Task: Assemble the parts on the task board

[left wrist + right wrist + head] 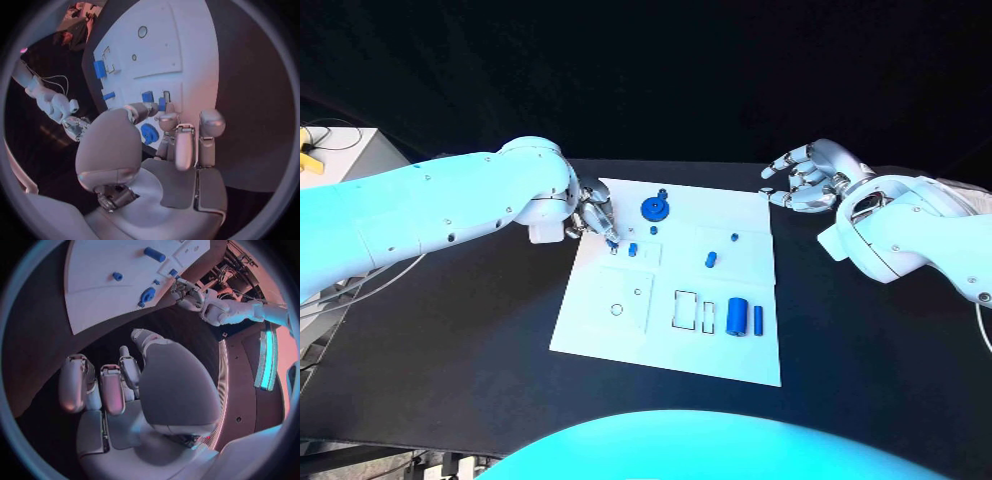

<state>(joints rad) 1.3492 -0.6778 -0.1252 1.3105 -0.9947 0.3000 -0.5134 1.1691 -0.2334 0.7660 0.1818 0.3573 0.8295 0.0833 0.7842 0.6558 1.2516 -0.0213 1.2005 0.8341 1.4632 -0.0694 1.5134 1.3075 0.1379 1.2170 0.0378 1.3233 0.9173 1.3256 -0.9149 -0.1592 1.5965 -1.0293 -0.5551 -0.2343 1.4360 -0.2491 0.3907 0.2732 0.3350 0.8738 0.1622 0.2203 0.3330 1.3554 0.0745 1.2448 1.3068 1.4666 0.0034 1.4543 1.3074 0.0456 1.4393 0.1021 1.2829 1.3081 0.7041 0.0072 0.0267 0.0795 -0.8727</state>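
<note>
Head view, left to right.

Left hand (594,214): over the task board's (610,330) far-left corner, at about 10 o'clock from board centre. Fingers (185,147) point down toward the board, drawn close together, tips just beside a small blue part (632,249) and a small rectangular slot. The tips most likely pinch another small blue part; the left wrist view has it at the fingertips.

Task board: white plate flat on the black table (444,350), mid-table.
- Blue round disc part (655,209) at 12 o'clock, near the far edge, just beside the left hand.
- Small blue peg (653,230) close below the disc.
- Two small blue parts (713,259) at about 2 o'clock, apart from each other.
- Large blue cylinder (737,316) lying flat at about 4 o'clock, with a thin blue rod (759,319) just beside it on the right.
- Rectangular outlined recesses (685,309) just left of the cylinder; a round hole (617,309) at about 8 o'clock.

Right hand (803,176): off the board, above the table beyond the board's far-right corner, at about 2 o'clock. Fingers (112,390) apart, loosely curved, holding nothing; the right wrist view confirms a bare palm.
</note>
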